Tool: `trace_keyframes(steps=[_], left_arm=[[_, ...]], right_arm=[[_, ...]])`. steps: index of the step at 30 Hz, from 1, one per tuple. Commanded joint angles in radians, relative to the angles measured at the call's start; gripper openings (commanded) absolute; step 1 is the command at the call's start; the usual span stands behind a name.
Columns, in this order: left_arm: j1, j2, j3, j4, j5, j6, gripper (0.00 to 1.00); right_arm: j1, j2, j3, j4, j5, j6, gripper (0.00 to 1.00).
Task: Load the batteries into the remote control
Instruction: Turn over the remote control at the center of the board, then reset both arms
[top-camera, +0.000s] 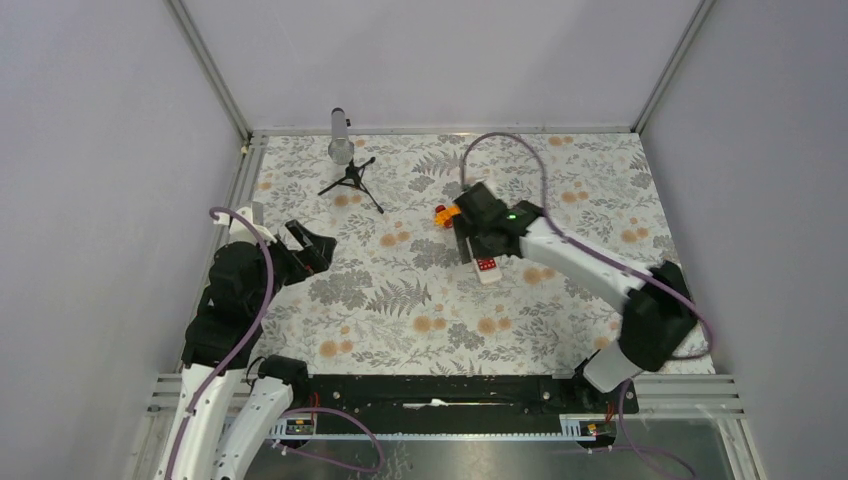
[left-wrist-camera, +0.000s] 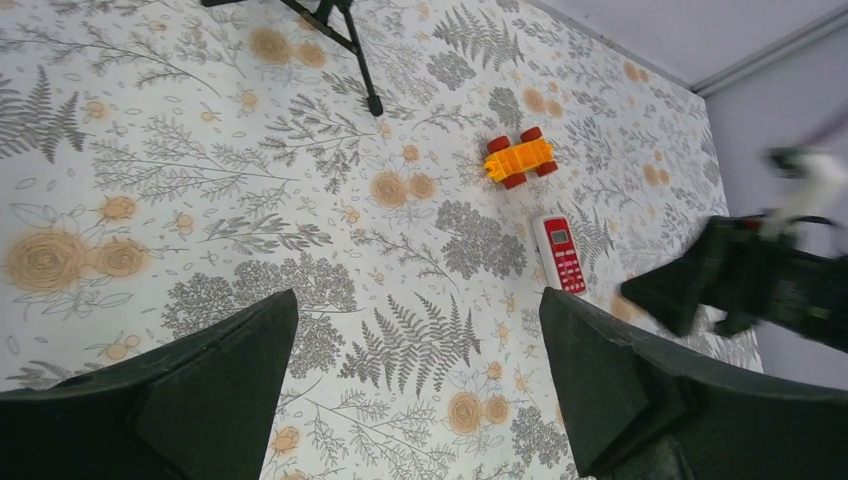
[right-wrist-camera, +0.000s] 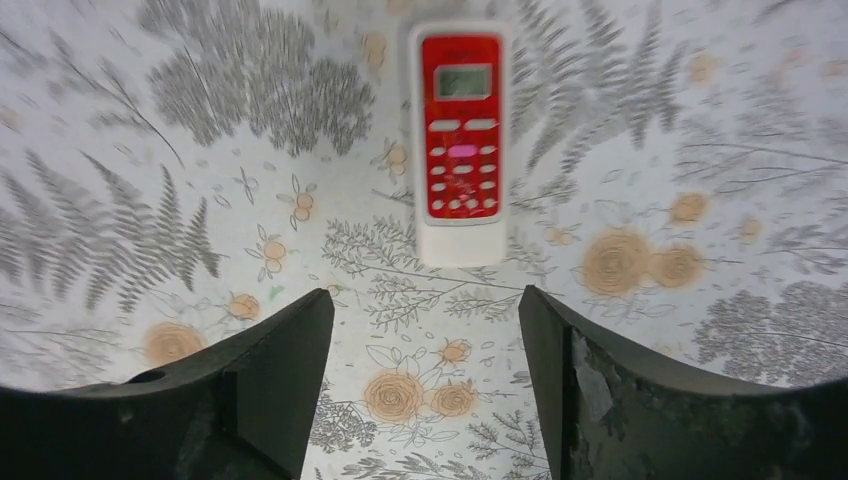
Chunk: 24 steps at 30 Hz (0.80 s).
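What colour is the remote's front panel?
The remote control has a red panel; clearest in right wrist view.

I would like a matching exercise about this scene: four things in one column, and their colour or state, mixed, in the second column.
1 remote control
2 toy car
3 tripod
4 right gripper

a black, three legs
b open, empty
c orange, red wheels
d red front facing up

Pairs: 1-d, 2-c, 3-a, 4-b

left gripper (left-wrist-camera: 418, 335): jaws spread wide, nothing between them, over floral cloth (left-wrist-camera: 200, 200)
remote control (left-wrist-camera: 560, 253): red face up, near cloth's middle
toy car (left-wrist-camera: 518, 158): orange, just beyond remote, not touching
tripod leg (left-wrist-camera: 345, 45): black, toward far edge
right arm (left-wrist-camera: 750, 280): dark, blurred, at right edge
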Motion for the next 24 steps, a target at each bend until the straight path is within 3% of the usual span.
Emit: trace_keyframes(steps=[1,5,11,18,24], left_arm=[[0.006,0.044,0.126,-0.062,-0.097,0.013,0.99],[0.006,0.031,0.198,-0.078,-0.146,0.060,0.99],[0.006,0.003,0.274,-0.106,-0.183,0.163,0.99],[0.006,-0.068,0.300,-0.095,-0.252,0.223,0.99],[0.006,-0.118,0.309,-0.091,-0.315,0.256,0.99]], right_arm=[[-0.089,-0.285,-0.072,0.070,0.137,0.021,0.82],[-0.138,-0.499,-0.129,0.101,0.436,-0.024,0.99],[-0.144,-0.757,-0.144,0.194,0.738,-0.135,1.00],[-0.145,-1.007,-0.235,0.427,0.831,-0.295,1.00],[-0.144,-1.018,-0.179,0.349,0.818,-0.237,1.00]])
